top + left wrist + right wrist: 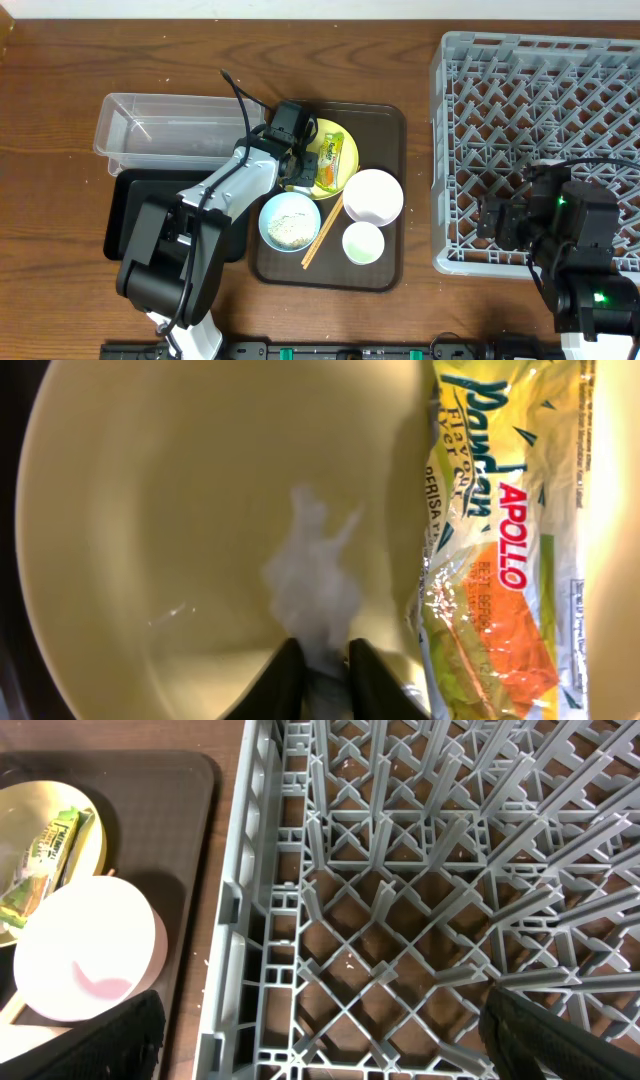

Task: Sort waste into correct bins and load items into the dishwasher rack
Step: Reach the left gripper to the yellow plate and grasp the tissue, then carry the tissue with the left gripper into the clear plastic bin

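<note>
My left gripper [325, 670] is low over the yellow plate [150, 510], its fingers pinched on a translucent white scrap of film [310, 575]. The green-yellow-orange snack wrapper [500, 540] lies flat on the plate just right of the fingers. From overhead the left gripper [300, 165] covers the plate's [338, 130] left half, beside the wrapper [328, 163]. A blue bowl [290, 222] holds rice crumbs; chopsticks [322, 232], a white bowl [373, 195] and a cup [363, 243] sit nearby. My right gripper [320, 1040] stands open above the grey rack [430, 870].
The dishes sit on a dark brown serving tray [385, 125]. A clear tub [170, 135] and a black tray [130, 215] lie left of it. The rack [540, 130] fills the right side of the table. The right arm hangs over the rack's near left corner.
</note>
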